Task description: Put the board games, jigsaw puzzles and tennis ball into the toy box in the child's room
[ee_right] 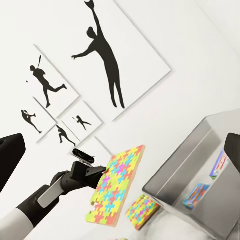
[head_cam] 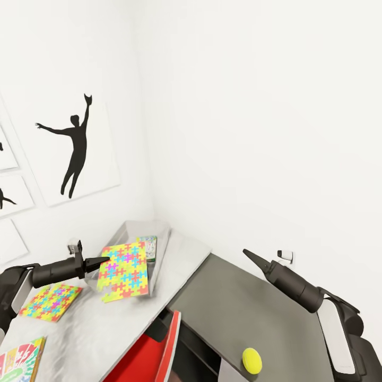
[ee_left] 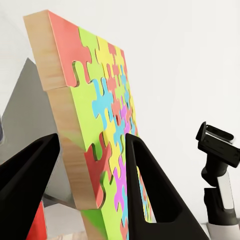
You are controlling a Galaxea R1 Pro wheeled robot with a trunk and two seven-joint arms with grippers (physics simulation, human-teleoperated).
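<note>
**Now: jigsaw puzzle carried toward the toy box**

Presently the left tool (head_cam: pixel 104 260) is pinched on the edge of a jigsaw puzzle (head_cam: pixel 123 271), one finger on the coloured face and one on the plain back, as is seen in the left wrist view, where the wooden edge (ee_left: pixel 70 135) sits between the two black fingers (ee_left: pixel 150 190). The board is held clear of the surface (head_cam: pixel 106 323) and tilted, its far edge raised near the toy box (head_cam: pixel 162 241); the grip at the edge is judged to be chosen so that the board can be slid or dropped over the box rim without the tool entering the box.

The toy box, a grey open container lying at the back of the surface near the wall corner, is seen to hold at least one colourful flat box (head_cam: pixel 149 247); in the right wrist view two coloured items (ee_right: pixel 220 164) (ee_right: pixel 196 195) are made out inside it.

A second jigsaw puzzle (head_cam: pixel 51 301) is left flat on the surface beneath the left arm, and a board game (head_cam: pixel 21 361) lies at the near corner. The tennis ball (head_cam: pixel 252 360) rests on the darker surface (head_cam: pixel 254 307) near the right arm.

The right tool (head_cam: pixel 249 255) is held idle above that dark surface, carrying nothing; whether its fingers are spread or pressed together cannot be told.
</note>
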